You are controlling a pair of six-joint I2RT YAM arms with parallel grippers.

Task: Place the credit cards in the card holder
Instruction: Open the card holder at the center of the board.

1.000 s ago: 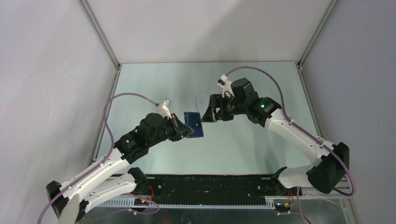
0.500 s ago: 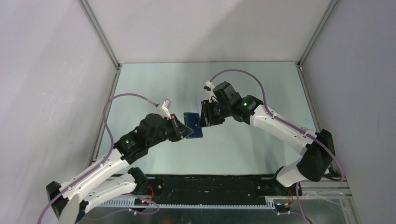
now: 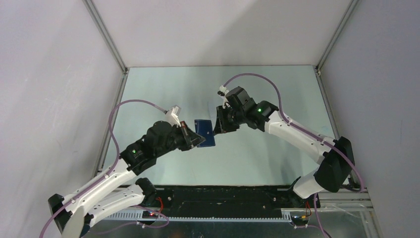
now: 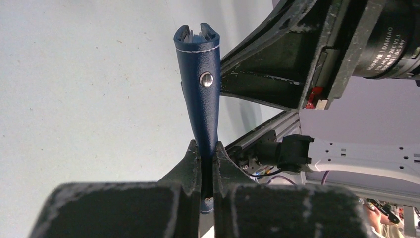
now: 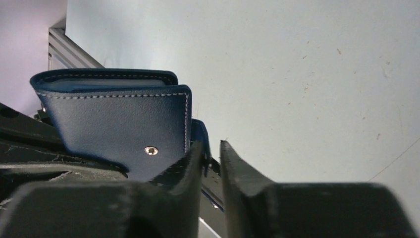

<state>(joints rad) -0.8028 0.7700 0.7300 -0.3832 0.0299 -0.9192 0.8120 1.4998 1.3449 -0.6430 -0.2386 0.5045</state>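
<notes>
Left of centre in the top view, the left tool (image 4: pixel 206 148) is clamped shut on the card holder (image 3: pixel 205 132). The holder is held up off the worktop (image 3: pixel 257 153) with its free end pointed right. That end is met by the right tool (image 5: pixel 212 145), jaws nearly together at a blue flap edge. Whether it's actually pinched can't be told. No cards can be made out, so the flap probably needs to be pulled open first.

Both arms: white link shells (image 3: pixel 106 181), black joint housings (image 3: pixel 161 139). Small green light (image 3: pixel 259 109) behind the left gripper (image 4: pixel 207 148) and the right gripper (image 5: pixel 212 146). Purplish cable (image 3: pixel 270 74) loops back from a white connector (image 3: pixel 174 111). Matte black fingers (image 4: pixel 181 171), scuffed.
</notes>
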